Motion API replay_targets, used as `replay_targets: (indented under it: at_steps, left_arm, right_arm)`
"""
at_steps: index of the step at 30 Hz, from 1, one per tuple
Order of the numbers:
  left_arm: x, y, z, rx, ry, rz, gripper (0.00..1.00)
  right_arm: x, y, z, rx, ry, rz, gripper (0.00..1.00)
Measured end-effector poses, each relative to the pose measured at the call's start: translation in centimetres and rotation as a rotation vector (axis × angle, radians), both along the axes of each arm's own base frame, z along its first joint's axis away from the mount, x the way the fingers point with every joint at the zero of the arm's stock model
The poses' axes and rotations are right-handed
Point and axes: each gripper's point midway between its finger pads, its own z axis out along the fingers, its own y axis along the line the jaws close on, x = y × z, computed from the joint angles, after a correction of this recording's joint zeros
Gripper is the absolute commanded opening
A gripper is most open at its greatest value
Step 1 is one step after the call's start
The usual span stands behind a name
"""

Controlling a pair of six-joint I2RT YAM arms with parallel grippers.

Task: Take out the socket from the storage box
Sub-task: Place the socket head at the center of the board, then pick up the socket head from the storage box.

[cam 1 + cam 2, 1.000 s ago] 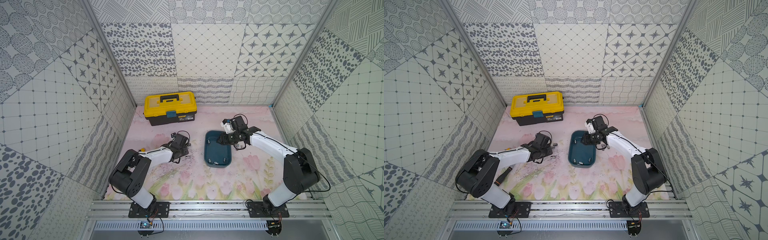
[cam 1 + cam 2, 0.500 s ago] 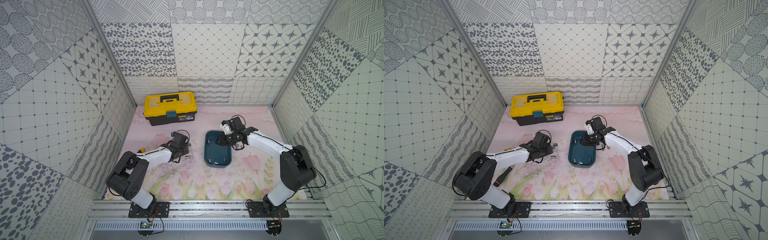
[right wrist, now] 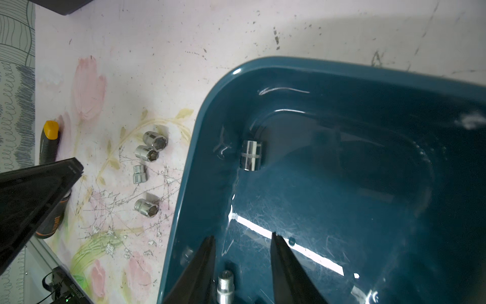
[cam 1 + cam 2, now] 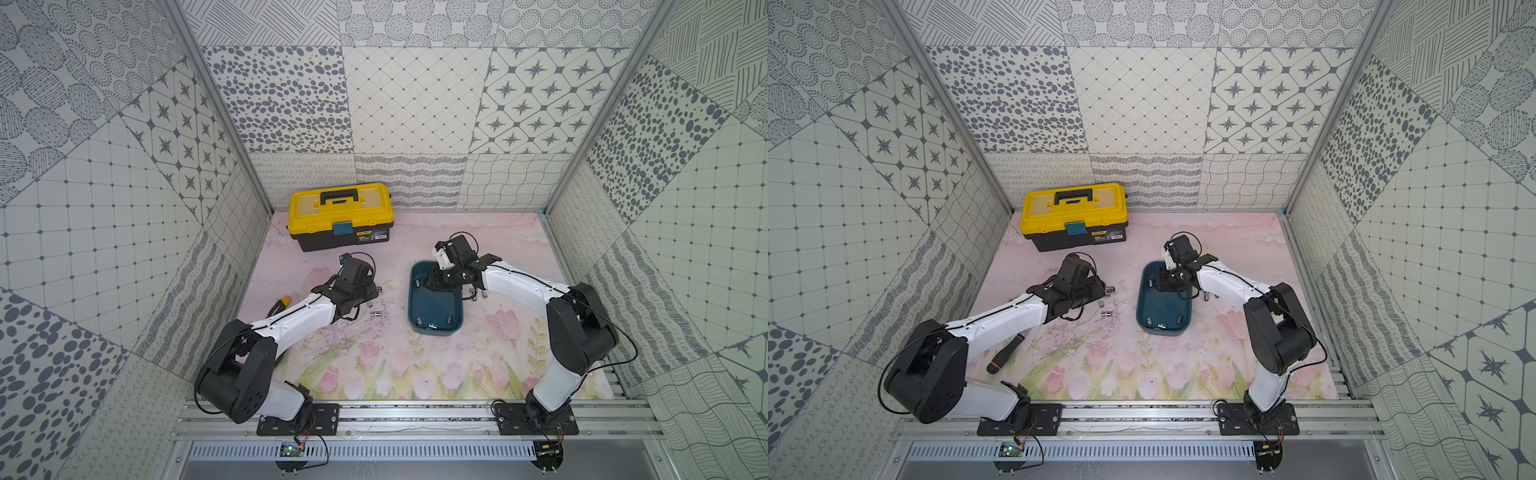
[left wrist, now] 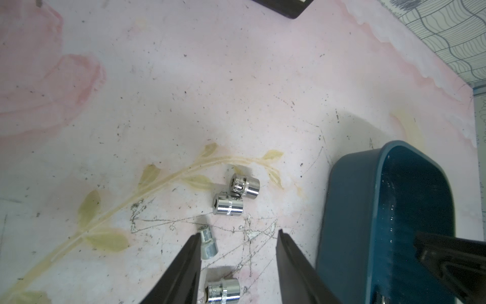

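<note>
The storage box (image 4: 437, 308) (image 4: 1163, 308) is a teal tub on the mat, right of centre. Several chrome sockets lie in it: three near its front wall (image 4: 432, 326) and one on its side against a far wall (image 3: 252, 155). My right gripper (image 3: 242, 235) (image 4: 432, 282) is above the box's far end, open. My left gripper (image 5: 239, 233) (image 4: 372, 293) is open and raised above the mat, left of the box wall (image 5: 355, 210). Loose sockets (image 5: 223, 290) (image 5: 209, 243) lie on the mat below its fingers.
Two more sockets (image 5: 228, 204) lie on the mat beyond the left fingertips. A yellow-lidded toolbox (image 4: 340, 216) stands at the back left. A black screwdriver with an orange end (image 4: 1005, 353) lies under the left arm. Small metal parts (image 4: 478, 293) sit right of the box.
My right gripper has moved left and down over the far end of the box. My left gripper's jaws have widened a little over the sockets on the mat.
</note>
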Motion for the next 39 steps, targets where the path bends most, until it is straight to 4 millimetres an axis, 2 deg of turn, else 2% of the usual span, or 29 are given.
replay_targets:
  at_steps: [4, 18, 30, 39]
  left_arm:
    - [0.0, 0.0, 0.9, -0.014, -0.016, -0.001, 0.52]
    - [-0.3, 1.1, 1.9, -0.012, -0.025, 0.006, 0.53]
    - [-0.4, 1.5, 1.8, -0.008, -0.026, 0.009, 0.54]
    - [-0.4, 1.6, 1.7, -0.012, -0.021, 0.009, 0.54]
  right_arm:
    - [0.6, 0.6, -0.6, -0.046, -0.026, -0.009, 0.41]
    - [3.1, 0.7, -2.9, -0.172, -0.059, -0.053, 0.5]
    - [3.2, 0.8, -4.4, -0.248, -0.056, -0.037, 0.59]
    - [3.3, 1.1, -5.0, -0.287, -0.049, -0.027, 0.58]
